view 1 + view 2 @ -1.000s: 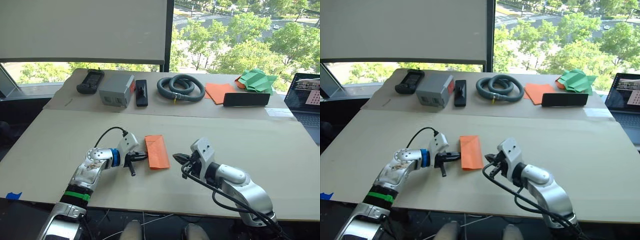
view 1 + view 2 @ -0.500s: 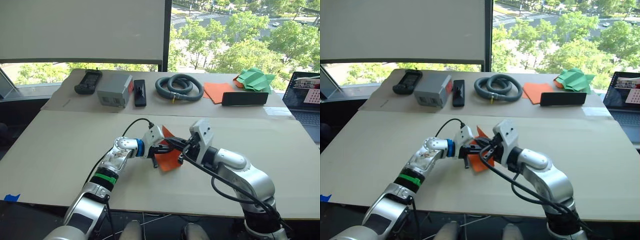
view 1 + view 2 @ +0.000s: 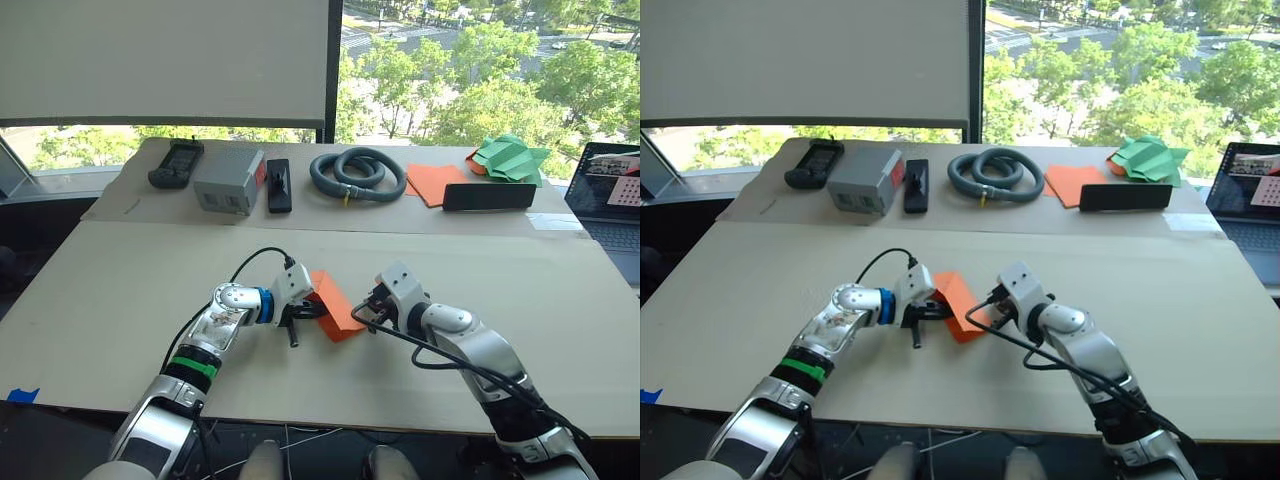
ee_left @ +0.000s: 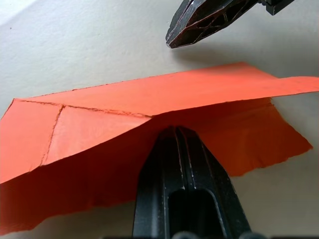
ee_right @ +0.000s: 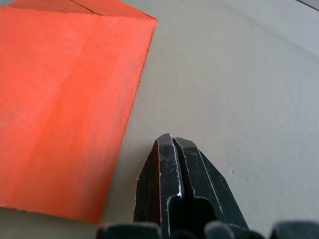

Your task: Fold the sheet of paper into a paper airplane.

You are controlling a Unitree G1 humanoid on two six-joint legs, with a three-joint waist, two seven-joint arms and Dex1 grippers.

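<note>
The sheet of paper is a creased orange folded wedge lying mid-table, one flap raised off the board. My left gripper sits at its left edge, shut with nothing in it; in the left wrist view its fingertips reach in under the lifted flap. My right gripper rests just right of the paper, shut with nothing in it. The right wrist view shows its closed tips on the bare board beside the paper's edge. No finished paper airplane is to be seen.
Along the back strip stand a black remote, a grey box, a black device, a coiled grey hose, a flat orange sheet, a black bar and green folded paper. A laptop sits far right.
Half a second ago both grippers met on the raised paper. Now the right gripper has come down beside the paper; the paper sits lower, with the left gripper reaching under its flap.
</note>
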